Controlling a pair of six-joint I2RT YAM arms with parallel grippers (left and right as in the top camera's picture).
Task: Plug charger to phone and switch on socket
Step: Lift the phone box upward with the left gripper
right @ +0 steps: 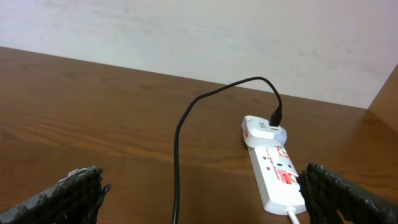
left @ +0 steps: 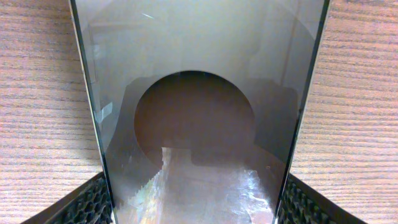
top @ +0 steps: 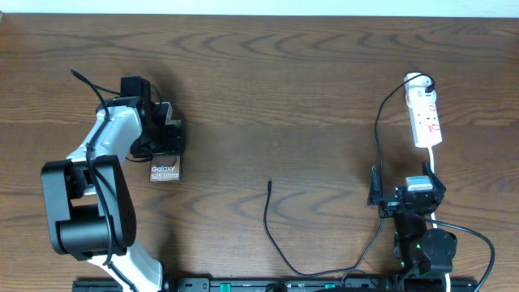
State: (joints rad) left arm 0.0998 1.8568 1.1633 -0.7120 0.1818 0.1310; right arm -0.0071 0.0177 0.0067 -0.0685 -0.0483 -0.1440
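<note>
Phone, clamped in the left gripper, has the charger tip lying rightward, toward the open right gripper.

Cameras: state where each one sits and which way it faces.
Overhead: above the table, facing straight down; left arm at the phone, right arm near the power strip.
Left wrist: on the left arm, looking along its jaws at the phone's glass; pads in bottom corners.
Right wrist: low, facing the wall and power strip; pads in bottom corners.
Shared: overhead and right wrist both show power strip and cable.
</note>
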